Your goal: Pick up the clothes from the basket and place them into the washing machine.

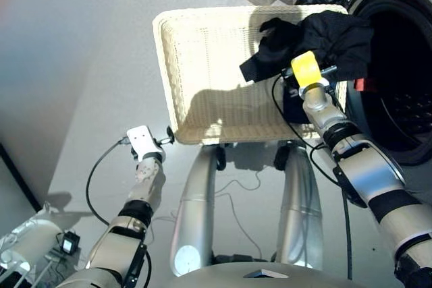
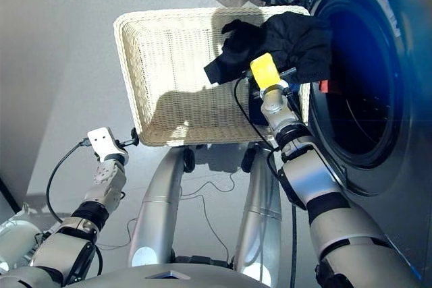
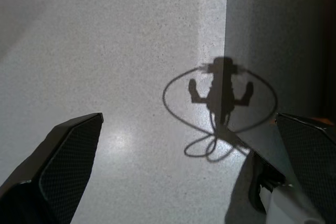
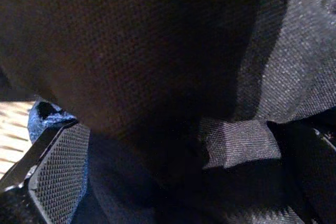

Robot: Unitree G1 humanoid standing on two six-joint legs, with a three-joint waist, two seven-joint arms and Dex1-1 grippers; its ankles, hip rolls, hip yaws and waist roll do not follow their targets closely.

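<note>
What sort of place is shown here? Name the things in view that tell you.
Probably a laundry area. A washing machine with a round drum mouth stands at the right, a woven basket of clothes sits on the grey floor before it, and a black garment lies bunched at the basket's end nearest the machine.

Grey speckled floor (image 1: 88,85) carrying the load, cream woven basket (image 1: 196,65) sitting on it just beside the washing machine (image 2: 378,99), black garment (image 1: 331,38) and navy blue garment (image 4: 47,116) lying in the basket's right end
</note>
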